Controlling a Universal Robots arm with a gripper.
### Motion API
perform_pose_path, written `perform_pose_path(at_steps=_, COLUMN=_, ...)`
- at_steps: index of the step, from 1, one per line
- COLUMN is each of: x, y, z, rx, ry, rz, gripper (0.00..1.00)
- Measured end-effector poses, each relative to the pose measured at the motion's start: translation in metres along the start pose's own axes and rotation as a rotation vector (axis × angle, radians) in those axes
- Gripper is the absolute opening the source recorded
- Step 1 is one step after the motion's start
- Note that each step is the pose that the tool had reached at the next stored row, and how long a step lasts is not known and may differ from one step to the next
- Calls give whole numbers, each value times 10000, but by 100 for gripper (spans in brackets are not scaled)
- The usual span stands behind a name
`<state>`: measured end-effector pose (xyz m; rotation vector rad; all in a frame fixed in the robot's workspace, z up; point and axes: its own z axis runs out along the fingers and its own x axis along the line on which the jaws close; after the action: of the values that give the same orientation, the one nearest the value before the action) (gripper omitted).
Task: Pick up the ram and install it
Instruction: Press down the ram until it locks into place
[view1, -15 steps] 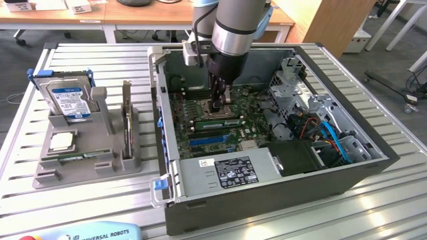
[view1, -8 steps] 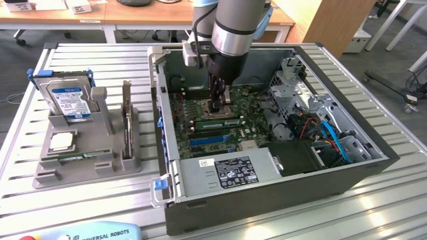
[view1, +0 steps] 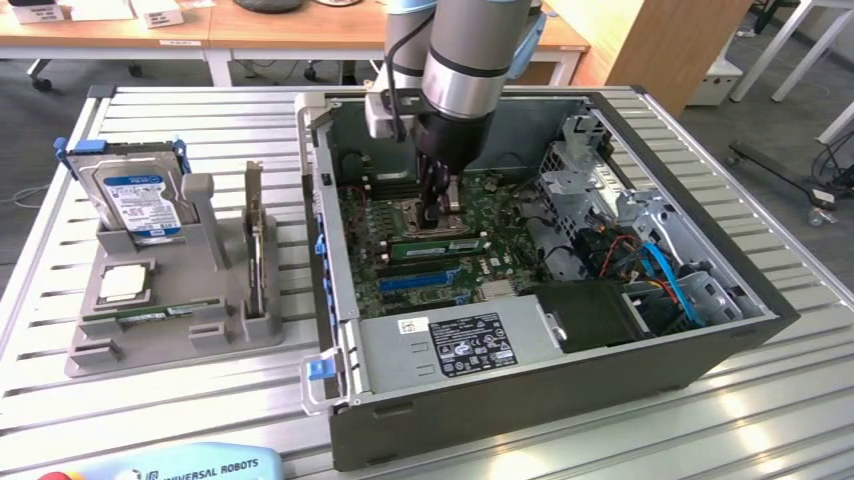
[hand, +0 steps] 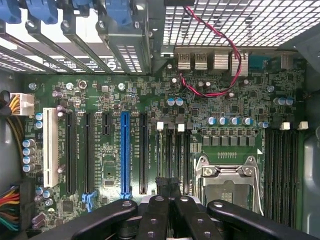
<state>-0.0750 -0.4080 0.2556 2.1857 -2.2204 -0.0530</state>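
One ram (view1: 430, 236) stick is seen lying on the motherboard (view1: 400, 262) inside the open computer case (view1: 561, 390), directly under the end effector (view1: 438, 213), whose grip is closed and empty. On the gray holder tray (view1: 174, 330), near the counter's (view1: 160, 400) edge, a hard drive (view1: 134, 200) is held upright.

- The surface (view1: 200, 120) is a slatted grey metal top filling most of the exterior view.
- An open computer case (view1: 534, 400) lies on it, center to right.
- A grey holder tray (view1: 174, 345) sits at left.
- A blue-and-white pendant (view1: 174, 467) rests at the lower left edge.
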Motion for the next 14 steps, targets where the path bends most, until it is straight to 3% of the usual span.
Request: perform_pose_path(at_steps=14, x=15, y=-2, z=35, rx=1, ry=0, rz=1, gripper=10)
